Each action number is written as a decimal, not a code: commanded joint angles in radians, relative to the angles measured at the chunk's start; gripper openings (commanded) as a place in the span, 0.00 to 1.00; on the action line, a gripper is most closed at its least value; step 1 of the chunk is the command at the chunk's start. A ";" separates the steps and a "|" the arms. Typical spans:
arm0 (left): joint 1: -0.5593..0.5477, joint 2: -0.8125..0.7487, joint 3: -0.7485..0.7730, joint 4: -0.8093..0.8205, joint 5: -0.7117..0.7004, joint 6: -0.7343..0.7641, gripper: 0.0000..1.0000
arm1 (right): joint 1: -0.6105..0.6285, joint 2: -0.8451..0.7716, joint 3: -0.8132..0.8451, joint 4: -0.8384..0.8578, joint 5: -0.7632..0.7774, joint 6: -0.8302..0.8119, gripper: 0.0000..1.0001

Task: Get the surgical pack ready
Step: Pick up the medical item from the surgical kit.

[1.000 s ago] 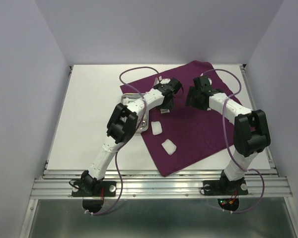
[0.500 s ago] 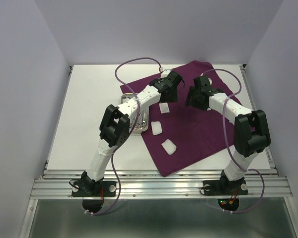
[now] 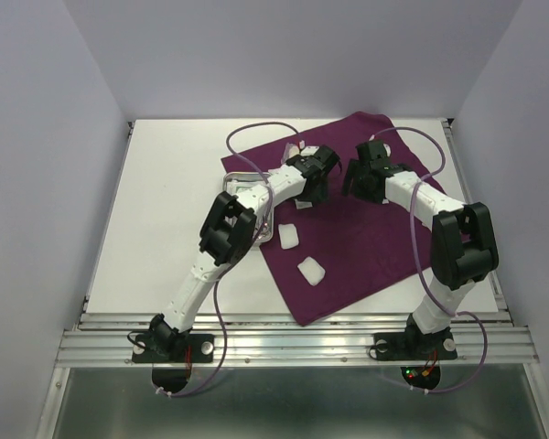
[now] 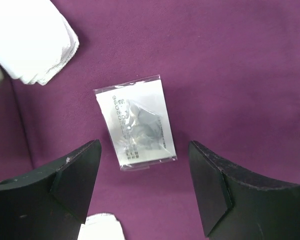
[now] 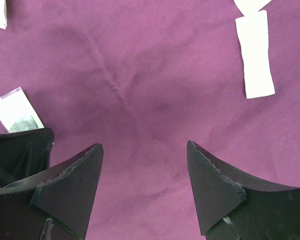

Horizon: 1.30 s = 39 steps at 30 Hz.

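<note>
Left wrist view sets out the relation that matters. The clear packet [image 4: 136, 122] lies flat on the dark-purple cloth [image 4: 240, 60], directly under the left gripper [image 4: 142, 150]. Its fingers stand wide apart with one on either side of the packet and nothing between them but the packet below. The packet's long axis runs crosswise to the line joining the fingers and is slightly tilted, so a closing would meet its short width. Whether the fingertips touch the cloth cannot be told.

The packet is a thin, transparent rectangle with a printed white panel, grey contents and a crinkled seal. It looks light and slippery, so I judge it will be awkward to pinch off flat fabric.

In the top view it sits on the left-centre part of the cloth, right of the steel tray [image 3: 231, 183] and far of two white gauze squares [image 3: 289, 237]. The left arm is clearly the nearer one.

The right gripper [image 5: 144, 147] hangs just to the right, jaws also apart and empty over bare cloth. In its own view the packet shows only at its left edge and a white strip [image 5: 255, 55] lies off to its right.
</note>
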 commanded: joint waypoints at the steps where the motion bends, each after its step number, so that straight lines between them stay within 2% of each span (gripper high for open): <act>1: -0.002 0.005 0.067 -0.017 -0.012 -0.013 0.81 | -0.001 -0.037 0.005 0.016 0.019 -0.009 0.73; 6: -0.002 0.049 0.093 -0.027 -0.004 -0.018 0.79 | -0.001 -0.035 0.003 0.015 0.019 -0.009 0.73; 14: -0.002 0.065 0.090 -0.032 0.001 -0.024 0.66 | -0.001 -0.035 -0.004 0.016 0.019 -0.006 0.73; 25: -0.004 -0.050 0.007 0.014 -0.029 -0.012 0.57 | -0.001 -0.041 -0.007 0.015 0.012 0.000 0.73; 39: -0.002 -0.167 -0.059 0.046 -0.042 0.022 0.54 | -0.001 -0.044 -0.007 0.013 0.014 0.003 0.73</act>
